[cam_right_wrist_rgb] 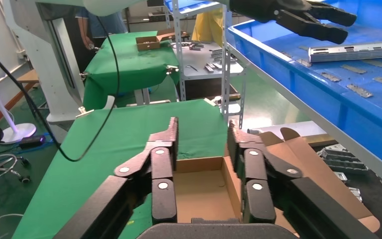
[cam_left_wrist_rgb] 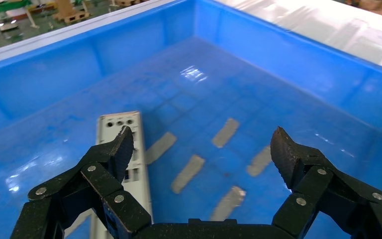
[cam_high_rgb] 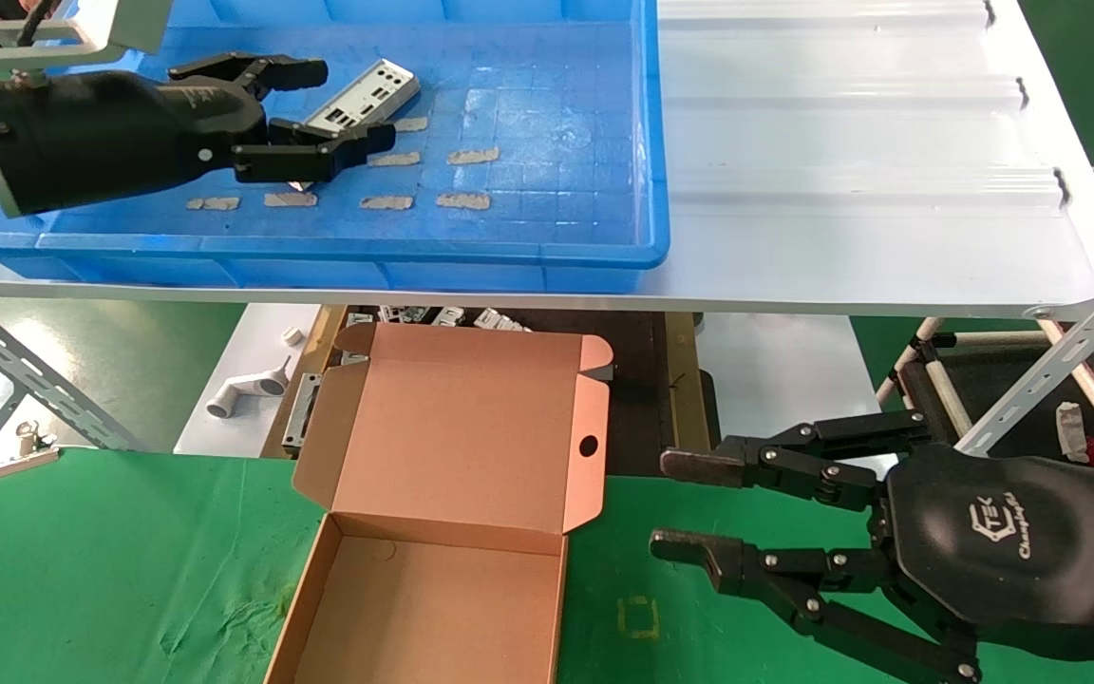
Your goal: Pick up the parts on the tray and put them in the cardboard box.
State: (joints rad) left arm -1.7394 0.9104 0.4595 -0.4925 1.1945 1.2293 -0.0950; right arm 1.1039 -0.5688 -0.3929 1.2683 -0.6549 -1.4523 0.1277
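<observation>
One silvery part lies on the floor of the blue tray, among tan tape strips. My left gripper hovers over it, open and empty. In the left wrist view the part lies under one finger and the gripper is spread wide. The cardboard box stands open and empty on the green table, below the shelf's front edge. My right gripper is open and empty just right of the box. The right wrist view shows this gripper, the box and the far part.
The tray rests on a white ribbed metal shelf with slanted braces under it. A green cloth covers the table. A white pipe fitting and loose metal pieces lie below the shelf behind the box.
</observation>
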